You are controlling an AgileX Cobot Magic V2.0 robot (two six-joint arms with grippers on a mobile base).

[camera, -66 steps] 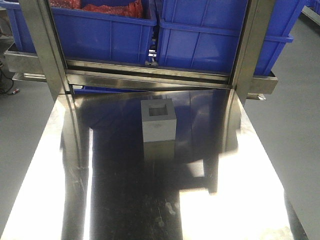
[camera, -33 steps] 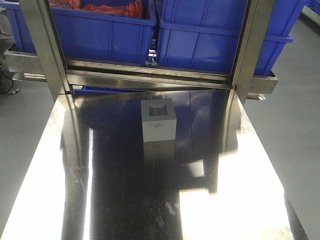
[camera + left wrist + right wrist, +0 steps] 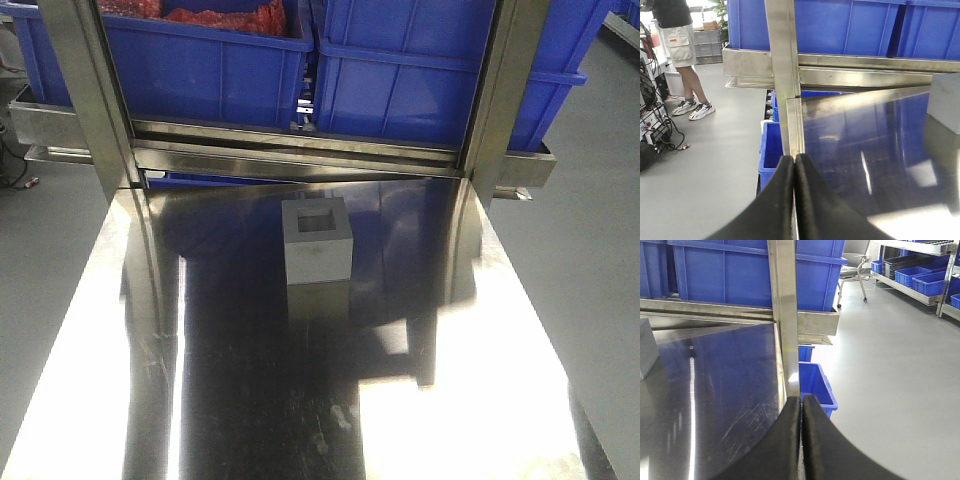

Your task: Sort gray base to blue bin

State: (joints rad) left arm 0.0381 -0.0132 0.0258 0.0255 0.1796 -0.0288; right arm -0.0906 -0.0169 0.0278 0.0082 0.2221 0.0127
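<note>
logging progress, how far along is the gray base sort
Done: nothing yet. The base sits on the table, recess up, not in a bin. In hand: nothing; the left gripper and right gripper are shut and empty, apart from the base. To do: grasp the base, lift it, and set it in a bin on the rack behind.

No visible change around the gray base [image 3: 318,255]

Warehouse or factory sorting floor.
Large bright-blue plastic crates [image 3: 410,80] line a stainless-steel rack [image 3: 300,150] above a polished steel worktable [image 3: 100,350]; a smooth gray floor [image 3: 890,365] runs to metal shelving [image 3: 905,289] holding smaller blue bins [image 3: 927,282].
</note>
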